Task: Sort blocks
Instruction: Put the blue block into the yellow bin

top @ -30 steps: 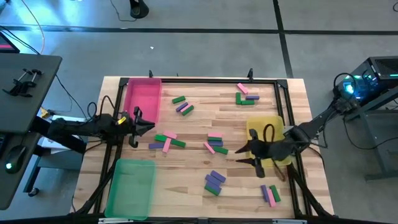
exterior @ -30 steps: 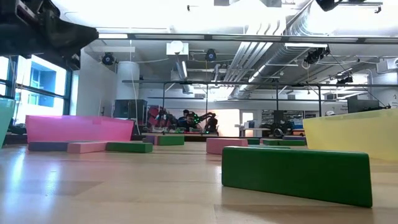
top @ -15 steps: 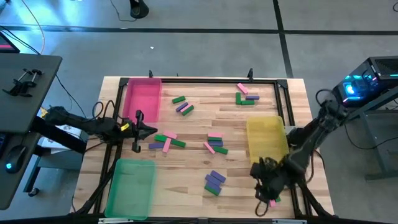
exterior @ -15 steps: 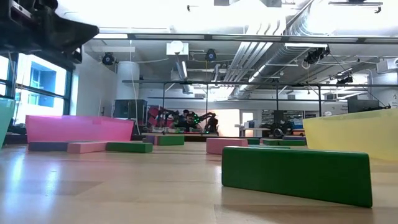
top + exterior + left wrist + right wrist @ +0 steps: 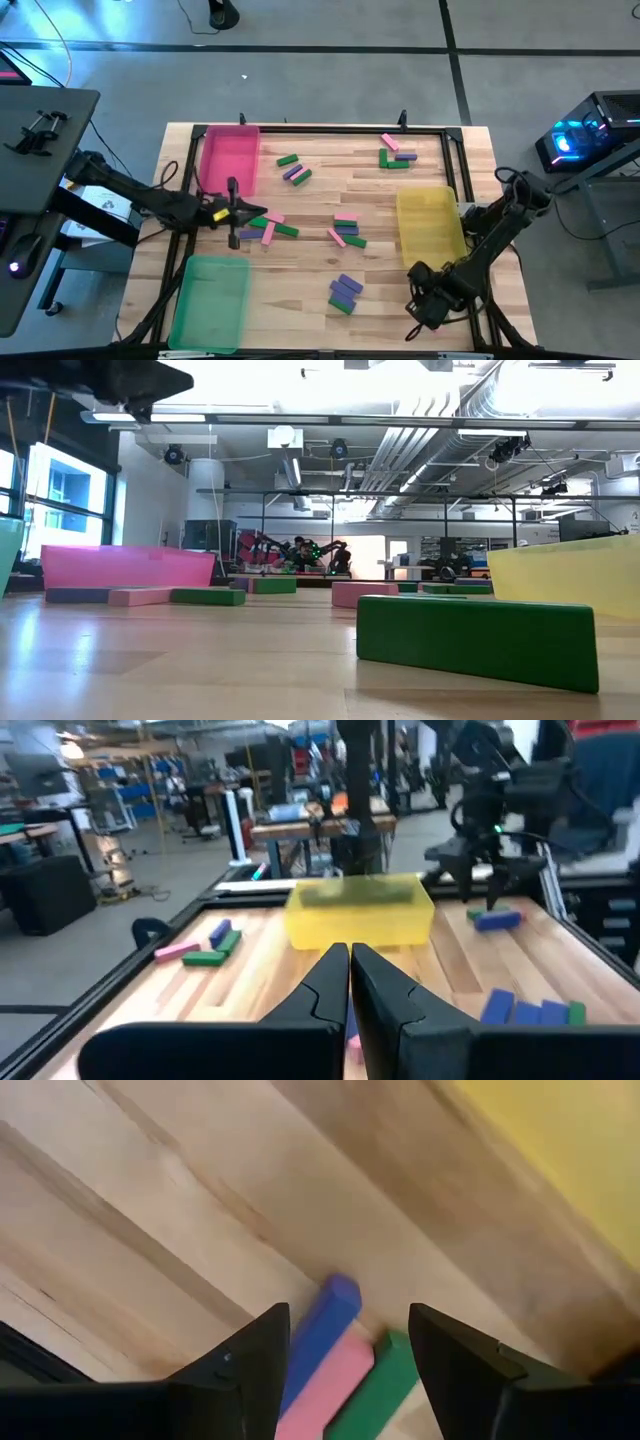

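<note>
Overhead, wooden table (image 5: pixel 320 190), apparently workshop beyond

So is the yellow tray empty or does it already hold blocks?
Empty: in the high view the yellow tray shows only bare yellow floor, while blocks such as the purple block lie on the table outside it.

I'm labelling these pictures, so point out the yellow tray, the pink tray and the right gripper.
yellow tray (image 5: pixel 428 225): high view, bare floor.
pink tray (image 5: pixel 229 158): high view, bare floor.
right gripper (image 5: pixel 345 1350): right wrist view, gap between its open fingers.
</note>
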You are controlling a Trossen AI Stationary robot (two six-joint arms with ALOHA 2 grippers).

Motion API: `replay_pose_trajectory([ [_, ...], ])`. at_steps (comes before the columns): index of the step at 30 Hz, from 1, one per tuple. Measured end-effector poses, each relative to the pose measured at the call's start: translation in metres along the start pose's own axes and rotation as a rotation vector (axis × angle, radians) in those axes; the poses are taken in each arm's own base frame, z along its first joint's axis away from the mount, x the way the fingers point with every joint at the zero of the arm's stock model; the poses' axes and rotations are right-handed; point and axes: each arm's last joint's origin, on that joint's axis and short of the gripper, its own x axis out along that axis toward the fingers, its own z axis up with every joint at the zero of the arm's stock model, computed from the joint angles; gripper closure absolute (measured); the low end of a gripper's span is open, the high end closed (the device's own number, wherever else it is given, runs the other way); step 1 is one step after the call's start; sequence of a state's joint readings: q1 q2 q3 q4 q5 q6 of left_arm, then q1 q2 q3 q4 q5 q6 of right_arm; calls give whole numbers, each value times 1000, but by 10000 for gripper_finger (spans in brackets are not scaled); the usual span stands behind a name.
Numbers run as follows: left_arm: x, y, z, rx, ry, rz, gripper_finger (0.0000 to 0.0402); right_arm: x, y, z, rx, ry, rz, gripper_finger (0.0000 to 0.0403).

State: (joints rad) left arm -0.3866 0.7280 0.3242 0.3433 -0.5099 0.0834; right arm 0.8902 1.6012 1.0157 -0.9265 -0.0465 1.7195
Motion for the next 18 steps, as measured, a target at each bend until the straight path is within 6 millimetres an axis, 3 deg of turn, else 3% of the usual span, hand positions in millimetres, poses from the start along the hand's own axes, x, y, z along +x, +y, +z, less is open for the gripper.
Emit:
replay_pose_trajectory([
  [9,25,-29,-10,60,136,-70,397,18,11,-2,8,46,0,210],
  [18,32,-41,-17,86,169,-99,397,39,17,1,-1,77,-57,221],
])
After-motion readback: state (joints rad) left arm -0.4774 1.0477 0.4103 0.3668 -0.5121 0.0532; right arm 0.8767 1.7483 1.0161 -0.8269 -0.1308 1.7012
